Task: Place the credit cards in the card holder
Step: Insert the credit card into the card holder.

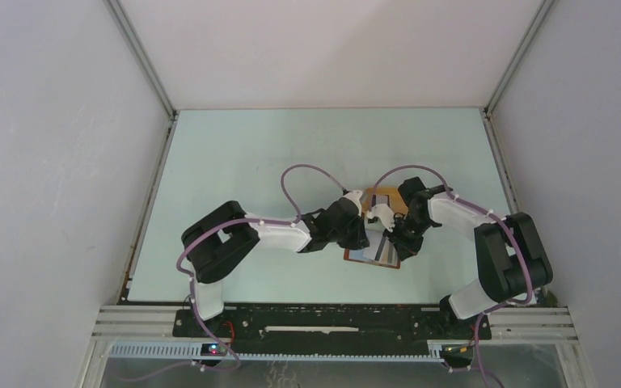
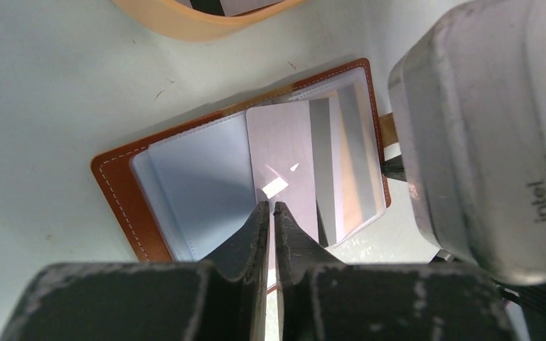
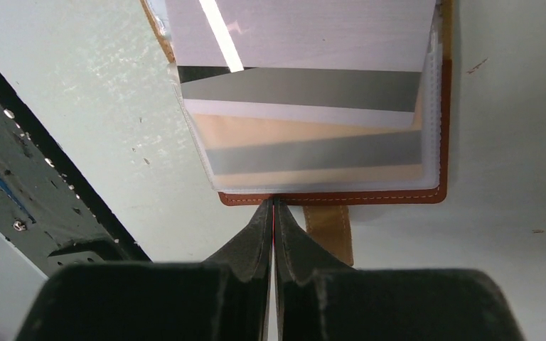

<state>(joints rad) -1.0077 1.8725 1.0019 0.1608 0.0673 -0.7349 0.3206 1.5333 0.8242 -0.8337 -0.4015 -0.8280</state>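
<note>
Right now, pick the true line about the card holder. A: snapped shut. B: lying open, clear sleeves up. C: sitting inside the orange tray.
B: the card holder lies spread open on the table, clear sleeves facing up, a striped card over them, the orange tray apart.

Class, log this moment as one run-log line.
card holder: open | left gripper: shut on credit card | right gripper: shut at holder's edge
</note>
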